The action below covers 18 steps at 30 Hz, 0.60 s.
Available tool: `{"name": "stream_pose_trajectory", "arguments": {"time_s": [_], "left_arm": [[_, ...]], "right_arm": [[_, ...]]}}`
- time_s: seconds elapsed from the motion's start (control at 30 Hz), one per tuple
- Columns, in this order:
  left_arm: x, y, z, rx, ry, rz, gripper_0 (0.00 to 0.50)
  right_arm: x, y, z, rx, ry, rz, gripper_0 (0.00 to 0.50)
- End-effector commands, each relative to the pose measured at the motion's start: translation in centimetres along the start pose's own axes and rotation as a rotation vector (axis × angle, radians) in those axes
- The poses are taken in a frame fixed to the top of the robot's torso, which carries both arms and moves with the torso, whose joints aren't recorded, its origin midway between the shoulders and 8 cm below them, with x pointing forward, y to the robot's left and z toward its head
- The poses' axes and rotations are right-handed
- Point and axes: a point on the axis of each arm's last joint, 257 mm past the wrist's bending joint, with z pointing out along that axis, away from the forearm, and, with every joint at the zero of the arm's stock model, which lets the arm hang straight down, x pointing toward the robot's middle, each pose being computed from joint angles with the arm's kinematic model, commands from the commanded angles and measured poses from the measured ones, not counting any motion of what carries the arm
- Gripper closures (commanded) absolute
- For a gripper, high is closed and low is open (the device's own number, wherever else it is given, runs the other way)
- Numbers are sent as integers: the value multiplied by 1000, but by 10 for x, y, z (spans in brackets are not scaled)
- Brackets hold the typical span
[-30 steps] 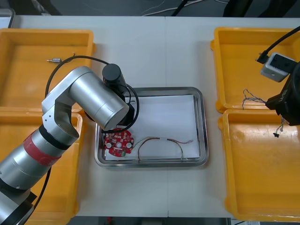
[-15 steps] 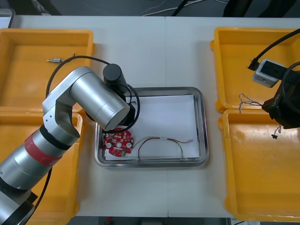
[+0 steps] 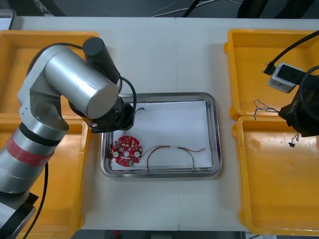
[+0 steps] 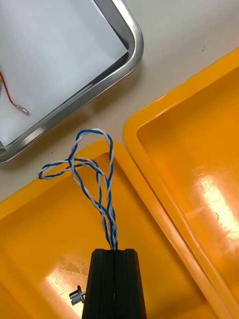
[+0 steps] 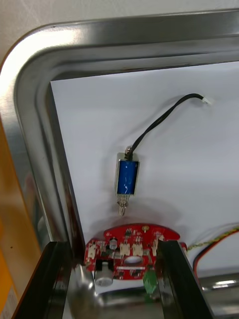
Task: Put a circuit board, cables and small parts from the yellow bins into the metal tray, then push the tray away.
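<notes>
While I've got both wrist feeds up, here's a quick status. My left gripper (image 5: 112, 244) hangs over the left side of the metal tray (image 3: 215, 134), fingers spread wide with nothing between them. The round red circuit board (image 3: 126, 151) lies flat in the tray's near-left corner, showing up right between the fingertips on the wrist cam. Just past the board there's a small metal part (image 5: 127, 179) with a blue body sitting on the white liner, and a black cable (image 5: 159, 117) runs off it toward the tray's middle. The red and yellow cable (image 3: 169, 149) curls beside the board along the tray's near side.

Over on the other side, my right gripper (image 4: 115, 251) is clamped tight on the twisted blue and white cable (image 4: 94, 169), whose loops stick out ahead of the fingers. It's above the right-hand yellow bins (image 3: 279, 199), about where the two meet, apart from the tray.
</notes>
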Motion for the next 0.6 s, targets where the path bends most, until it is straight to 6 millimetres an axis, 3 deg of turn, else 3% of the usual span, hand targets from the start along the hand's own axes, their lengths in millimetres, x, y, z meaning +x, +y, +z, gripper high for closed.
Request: {"name": "stream_pose_trajectory", "arguments": {"time_s": [0.03, 0.17, 0.3, 0.6], "left_arm": [[-35, 9, -45, 11, -82, 112, 0], [-64, 19, -78, 47, -140, 93, 0], [-81, 36, -99, 53, -176, 75, 0], [-101, 112, -121, -35, -196, 69, 0]], "right_arm": [[3, -2, -6, 30, 20, -37, 500], [3, -2, -6, 27, 19, -38, 500], [2, -1, -6, 25, 17, -37, 500], [-4, 0, -7, 24, 8, -49, 500]]}}
